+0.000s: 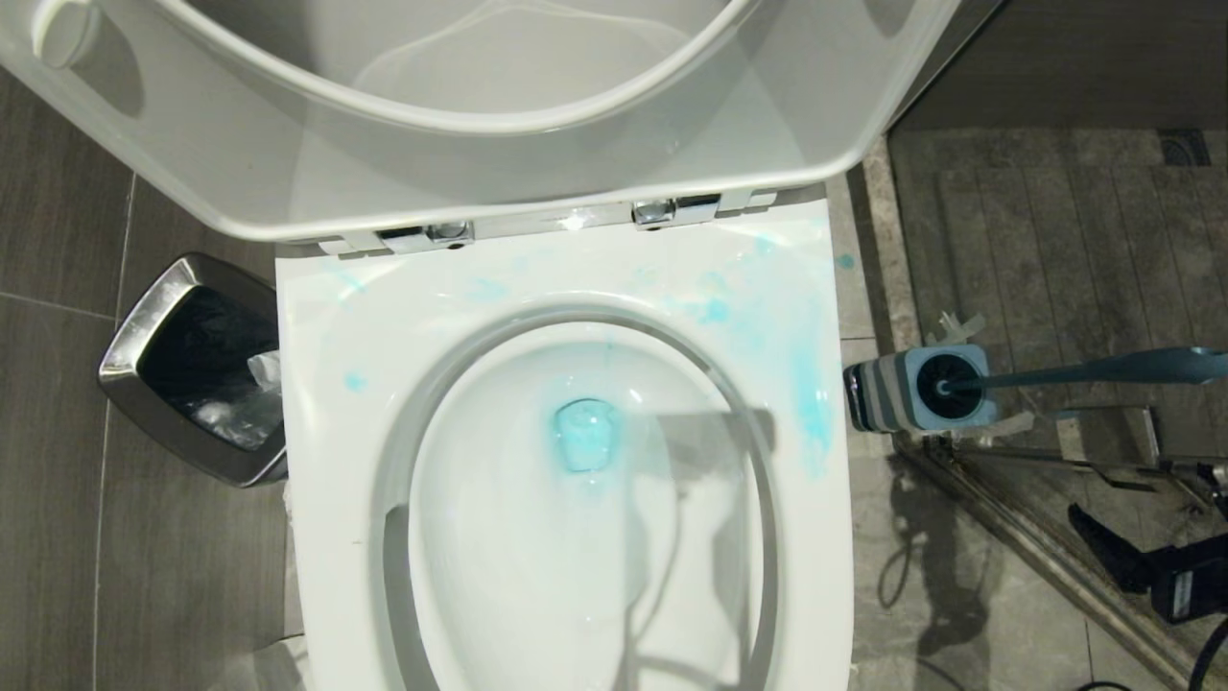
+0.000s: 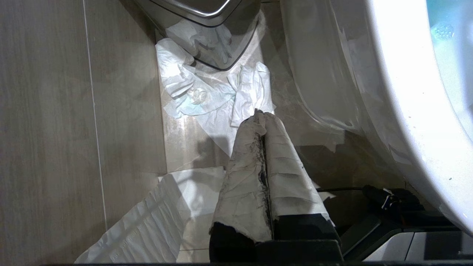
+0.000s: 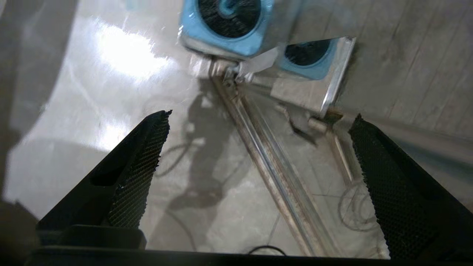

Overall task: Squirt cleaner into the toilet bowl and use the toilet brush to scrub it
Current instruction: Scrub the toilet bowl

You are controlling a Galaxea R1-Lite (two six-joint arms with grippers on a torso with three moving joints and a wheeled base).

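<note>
Right gripper (image 3: 258, 147): fully open, nothing between its black meshed fingers (image 3: 140, 173); it hangs over the grey floor (image 1: 921, 595) on the right side of the toilet, and in the head view it shows only as a dark shape at the lower right edge.
Toilet brush (image 1: 1084, 369): it stands in its square blue-grey holder (image 1: 911, 389) on the floor, just beside the right rim of the toilet bowl (image 1: 576, 537).
Direction from the right gripper: the holder lies ahead of the open fingers, apart from them, not yet reached.
Long axis of the brush: the slim handle leans away from the toilet, toward the right edge of the head view; its black bristle head (image 3: 229, 11) sits inside the holder.
Nearer arm: the right one, I judge; brush and right gripper are on the same side.
Left gripper (image 2: 264, 118): closed and empty, paper-wrapped fingers, low beside the left wall of the toilet, near the waste bin (image 2: 207, 22) and crumpled paper (image 2: 207, 99).
Toilet bowl: blue cleaner liquid (image 1: 585, 432) already lies at its bottom, with smears on the rim.
</note>
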